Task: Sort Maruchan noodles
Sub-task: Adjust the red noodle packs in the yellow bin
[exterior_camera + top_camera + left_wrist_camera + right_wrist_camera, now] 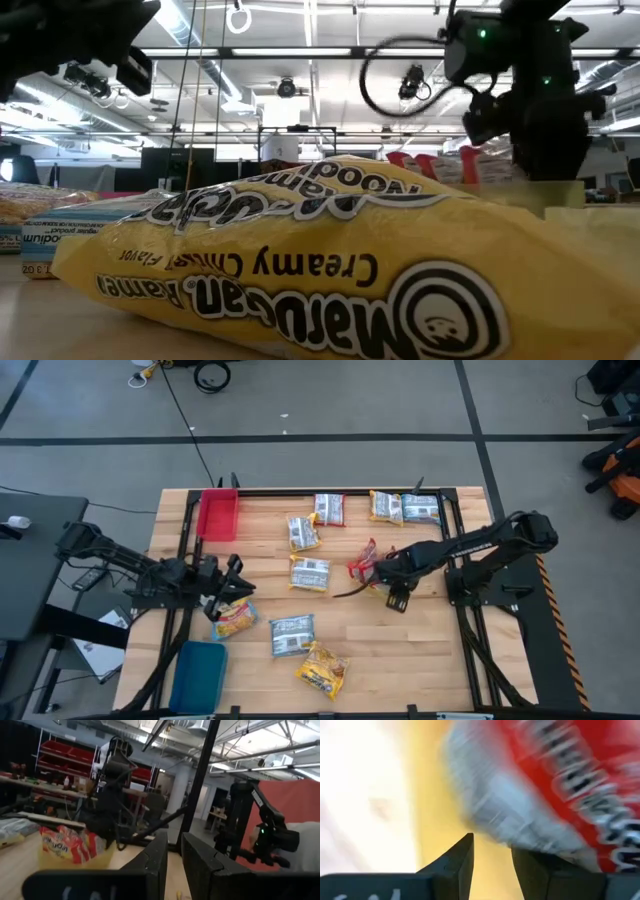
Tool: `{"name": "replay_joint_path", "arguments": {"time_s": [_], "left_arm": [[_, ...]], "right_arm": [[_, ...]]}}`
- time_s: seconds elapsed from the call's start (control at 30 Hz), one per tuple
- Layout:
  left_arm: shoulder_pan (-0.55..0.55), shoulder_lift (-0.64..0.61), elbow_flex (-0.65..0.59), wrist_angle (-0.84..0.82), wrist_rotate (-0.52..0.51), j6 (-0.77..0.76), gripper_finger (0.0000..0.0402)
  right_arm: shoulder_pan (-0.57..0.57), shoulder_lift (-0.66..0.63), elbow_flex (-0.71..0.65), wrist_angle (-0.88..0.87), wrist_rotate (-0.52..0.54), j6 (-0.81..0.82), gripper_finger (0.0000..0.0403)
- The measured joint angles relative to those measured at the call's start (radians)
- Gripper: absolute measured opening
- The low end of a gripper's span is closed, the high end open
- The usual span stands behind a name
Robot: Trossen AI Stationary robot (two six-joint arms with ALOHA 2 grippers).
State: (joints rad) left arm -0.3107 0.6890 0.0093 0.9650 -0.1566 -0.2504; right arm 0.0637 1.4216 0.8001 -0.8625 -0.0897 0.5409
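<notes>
Ten noodle packets (pixel 309 573), one red tray (pixel 217 515), one blue tray (pixel 199 675).

Small flat rectangular plastic Maruchan packets everywhere, so I'll place them off the grey-white packet with a yellow edge (pixel 309 573), lying flat mid-table. Just behind it sits a similar packet (pixel 303 533), slightly tilted. Further back: a red-edged one (pixel 329 509), a yellow-edged one (pixel 386 507), a blue-edged one (pixel 421 510). To its right, a crumpled red packet (pixel 363 563) raised on edge. Nearer the front: a blue-edged packet (pixel 292 635), a yellow-orange Creamy Chicken packet (pixel 322 669) and a yellow-orange packet (pixel 234 618) front-left.
</notes>
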Motion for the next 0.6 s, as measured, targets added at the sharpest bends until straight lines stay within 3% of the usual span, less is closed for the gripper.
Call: {"name": "replay_joint_path", "arguments": {"time_s": [0.13, 0.23, 0.33, 0.4, 0.5, 0.6], "left_arm": [[0.000, 0.057, 0.036, 0.017, 0.003, 0.007, 0.0062], [-0.001, 0.099, 0.078, 0.016, 0.064, 0.035, 0.0062], [-0.001, 0.133, 0.119, 0.015, 0.165, 0.059, 0.0062], [-0.002, 0.150, 0.139, 0.009, 0.218, 0.058, 0.0062], [-0.001, 0.172, 0.152, 0.005, 0.258, 0.040, 0.0062], [-0.002, 0.188, 0.153, -0.002, 0.266, 0.002, 0.0062]], "right_arm": [[0.042, -0.001, 0.005, 0.152, -0.174, 0.008, 0.0135], [0.052, 0.001, 0.049, 0.159, -0.202, -0.072, 0.0135], [0.051, 0.001, 0.126, 0.099, -0.136, -0.234, 0.0135], [0.052, 0.001, 0.190, 0.038, -0.037, -0.356, 0.0135], [0.065, 0.000, 0.262, -0.064, 0.137, -0.488, 0.0135], [0.073, 0.000, 0.283, -0.130, 0.214, -0.530, 0.0136]]}}
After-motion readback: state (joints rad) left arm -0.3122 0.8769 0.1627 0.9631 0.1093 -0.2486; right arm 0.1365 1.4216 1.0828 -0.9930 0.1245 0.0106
